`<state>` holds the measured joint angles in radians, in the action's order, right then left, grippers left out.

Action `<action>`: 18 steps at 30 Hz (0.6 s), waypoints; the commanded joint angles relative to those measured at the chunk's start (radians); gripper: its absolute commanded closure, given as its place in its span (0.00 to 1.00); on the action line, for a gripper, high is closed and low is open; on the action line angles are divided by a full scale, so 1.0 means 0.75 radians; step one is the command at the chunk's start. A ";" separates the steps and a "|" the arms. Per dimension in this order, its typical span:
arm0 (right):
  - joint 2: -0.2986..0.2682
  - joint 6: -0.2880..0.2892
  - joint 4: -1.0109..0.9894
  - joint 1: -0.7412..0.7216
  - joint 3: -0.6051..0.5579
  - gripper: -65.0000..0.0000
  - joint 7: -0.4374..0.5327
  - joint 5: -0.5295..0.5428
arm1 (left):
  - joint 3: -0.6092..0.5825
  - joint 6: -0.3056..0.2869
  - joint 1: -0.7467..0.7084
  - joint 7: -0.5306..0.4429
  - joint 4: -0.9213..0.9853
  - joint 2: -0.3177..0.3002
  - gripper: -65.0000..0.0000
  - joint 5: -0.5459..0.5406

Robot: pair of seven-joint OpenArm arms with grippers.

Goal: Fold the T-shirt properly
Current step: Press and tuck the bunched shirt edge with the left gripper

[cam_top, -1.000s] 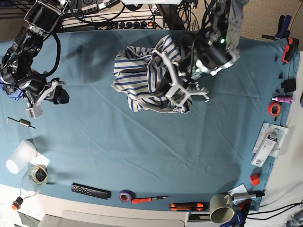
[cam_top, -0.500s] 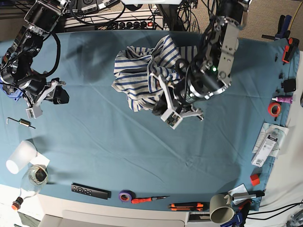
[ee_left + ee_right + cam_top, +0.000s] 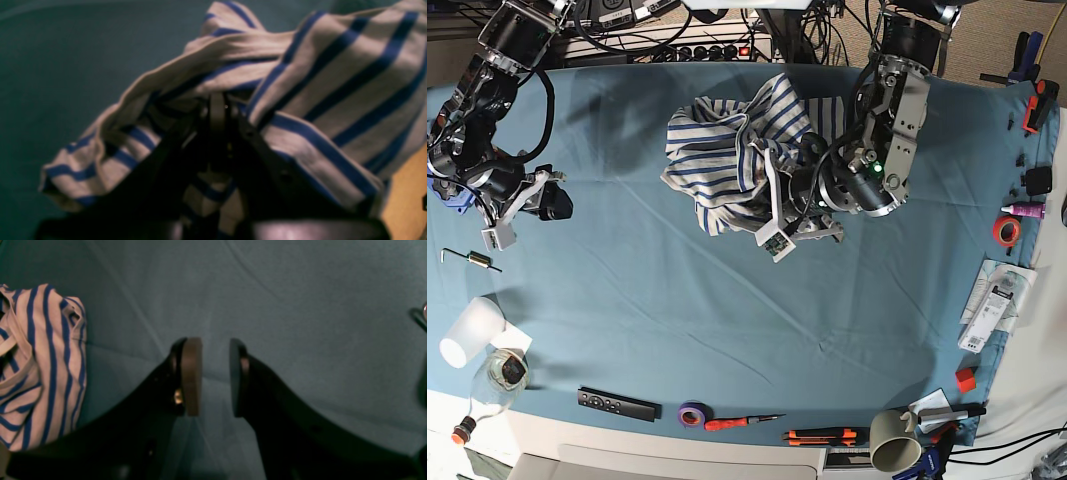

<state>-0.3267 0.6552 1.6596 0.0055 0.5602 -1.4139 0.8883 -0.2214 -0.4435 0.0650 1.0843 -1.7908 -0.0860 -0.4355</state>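
The white T-shirt [image 3: 722, 150] with thin blue stripes lies crumpled in a heap at the back middle of the teal table cloth [image 3: 727, 320]. My left gripper [image 3: 774, 235] is at the heap's front right edge. In the left wrist view it [image 3: 218, 106] is shut on a fold of the T-shirt [image 3: 333, 83], which drapes over the dark fingers. My right gripper [image 3: 499, 232] is far to the left, apart from the shirt. In the right wrist view it [image 3: 215, 376] is open and empty above bare cloth, with the T-shirt [image 3: 40, 366] at the left edge.
Along the front edge lie a black remote [image 3: 617, 403], a purple tape roll [image 3: 692, 414], an orange-handled tool [image 3: 742, 422] and a mug [image 3: 892, 440]. A plastic cup [image 3: 472, 330] and a glass bottle [image 3: 497, 375] lie front left. Small items line the right edge.
My left gripper has come down and stayed shut. The right arm has not moved.
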 commanded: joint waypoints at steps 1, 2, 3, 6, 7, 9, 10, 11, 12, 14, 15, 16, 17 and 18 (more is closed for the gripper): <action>-0.026 0.010 0.019 -0.019 0.007 0.77 0.024 0.026 | 0.003 -0.023 0.023 0.006 -0.026 0.003 1.00 -0.020; -0.026 0.012 0.019 -0.019 0.007 0.77 0.024 0.025 | 0.003 -0.042 0.022 0.035 -0.026 0.002 1.00 -0.019; -0.026 0.015 0.019 -0.019 0.007 0.77 0.024 0.025 | 0.003 -0.048 0.022 0.063 -0.027 -0.001 1.00 -0.019; -0.026 0.017 0.019 -0.019 0.007 0.77 0.024 0.025 | 0.003 -0.053 0.018 0.082 -0.027 -0.029 1.00 -0.019; -0.026 0.017 0.019 -0.019 0.007 0.77 0.024 0.025 | 0.003 -0.052 0.017 0.082 -0.029 -0.045 1.00 -0.019; -0.026 0.018 0.019 -0.019 0.007 0.77 0.024 0.025 | 0.003 -0.035 0.017 0.086 -0.044 -0.087 1.00 -0.019; -0.026 0.017 0.019 -0.019 0.007 0.77 0.024 0.025 | 0.005 -0.023 0.016 0.086 -0.057 -0.110 1.00 -0.019; -0.026 0.018 0.019 -0.019 0.007 0.77 0.026 0.025 | 0.015 -0.017 0.015 0.086 -0.069 -0.131 1.00 -0.020; -0.026 0.018 0.019 -0.019 0.007 0.77 0.032 0.025 | 0.030 -0.014 0.012 0.086 -0.080 -0.148 1.00 -0.020; -0.026 0.018 0.019 -0.019 0.006 0.77 0.037 0.025 | 0.072 -0.016 -0.003 0.094 -0.097 -0.177 1.00 -0.050; -0.026 0.017 0.019 -0.019 0.006 0.77 0.037 0.025 | 0.096 -0.036 -0.011 0.105 -0.103 -0.192 1.00 -0.090; -0.026 0.017 0.019 -0.019 0.006 0.77 0.039 0.026 | 0.121 -0.056 -0.022 0.119 -0.106 -0.209 1.00 -0.146; -0.026 0.018 0.019 -0.019 0.006 0.77 0.041 0.025 | 0.144 -0.091 -0.033 0.137 -0.108 -0.224 1.00 -0.213; -0.026 0.017 0.019 -0.019 0.006 0.77 0.042 0.026 | 0.167 -0.127 -0.045 0.157 -0.109 -0.239 1.00 -0.286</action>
<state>-0.3267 0.6632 1.6596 0.0051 0.5602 -1.4090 0.8879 -0.0994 -0.5404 0.0174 1.2160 -1.8542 -0.2626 -0.6434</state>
